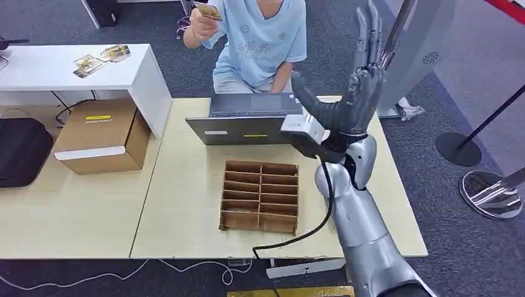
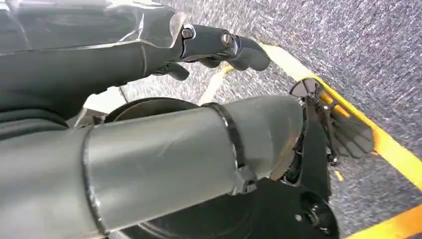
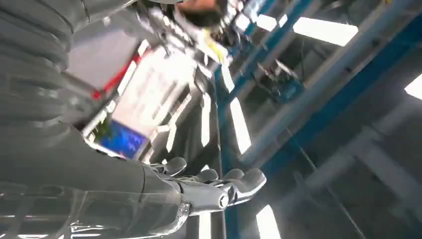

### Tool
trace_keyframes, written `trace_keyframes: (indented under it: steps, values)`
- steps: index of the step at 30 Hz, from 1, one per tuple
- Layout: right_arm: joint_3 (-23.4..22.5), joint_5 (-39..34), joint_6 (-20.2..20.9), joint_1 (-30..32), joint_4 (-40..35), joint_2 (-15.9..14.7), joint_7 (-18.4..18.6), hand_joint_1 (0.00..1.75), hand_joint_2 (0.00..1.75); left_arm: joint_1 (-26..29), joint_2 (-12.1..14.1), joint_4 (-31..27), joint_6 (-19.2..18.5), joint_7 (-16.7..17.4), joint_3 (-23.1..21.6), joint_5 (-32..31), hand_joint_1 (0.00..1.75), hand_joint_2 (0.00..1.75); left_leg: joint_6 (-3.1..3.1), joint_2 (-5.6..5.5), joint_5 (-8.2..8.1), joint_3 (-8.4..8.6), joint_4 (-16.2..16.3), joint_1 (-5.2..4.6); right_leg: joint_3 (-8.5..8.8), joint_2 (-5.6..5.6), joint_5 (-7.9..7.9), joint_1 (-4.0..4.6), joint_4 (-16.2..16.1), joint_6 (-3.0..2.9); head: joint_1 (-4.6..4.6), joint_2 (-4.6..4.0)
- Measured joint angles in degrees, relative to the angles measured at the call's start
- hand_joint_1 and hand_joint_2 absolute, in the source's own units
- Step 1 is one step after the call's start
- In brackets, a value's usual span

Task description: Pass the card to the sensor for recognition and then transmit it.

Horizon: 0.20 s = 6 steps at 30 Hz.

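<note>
right hand (image 1: 359, 93) was raised upright at centre-right of the head view, fingers spread and pointing up, thumb out to the left, nothing in it. the right wrist view agreed: fingers (image 3: 234, 181) extended with only ceiling behind them.

the card (image 1: 207, 10) sat at the top edge of the frame, left of centre, pinched in the person's hand (image 1: 199, 25) and held up in the air. so the card lay up and to the left of the right hand, well apart, with the laptop (image 1: 244, 120) between them along the table's far edge. card's long axis ran roughly left-right in the frame, slightly tilted. which arm was nearer: judged the right one; the left hand (image 2: 219, 45) hung down over carpet and yellow floor tape, fingers extended, holding nothing.

couldn't pick out the sensor for certain.

around: wooden divided tray (image 1: 260, 195) at the middle of the table (image 1: 186, 185), cardboard box (image 1: 102, 136) at the left, more cards (image 1: 102, 59) on the white desk (image 1: 37, 71) at upper left, black bag (image 1: 21, 151) at the left edge.

in the way: laptop lid and the tray under any reach across the table.
</note>
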Motion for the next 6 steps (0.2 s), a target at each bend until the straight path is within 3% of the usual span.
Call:
trace_keyframes:
  steps: [3, 6]
  values:
    - [-5.8, -0.8, 0.0, 4.5, -6.2, 0.2, -5.7, 0.00, 1.75, 0.0, 0.0, 0.0, -0.4, -0.8, 1.3, 1.7, 0.00, 0.00, 0.00, -0.06, 0.00, 0.01, 0.0, 0.01, 0.03, -0.04, -0.01, 0.01, 0.0, 0.00, 0.00, 0.00]
    - [-8.0, -9.9, 0.0, 9.0, -10.1, -1.0, -6.3, 0.00, 1.75, 0.0, -0.2, 0.0, -0.7, -1.2, 2.5, 2.4, 0.00, 0.00, 0.01, 0.02, -0.01, 0.01, 0.0, 0.00, 0.03, 0.01, 0.00, 0.00, 0.0, 0.00, -0.02, 0.00]
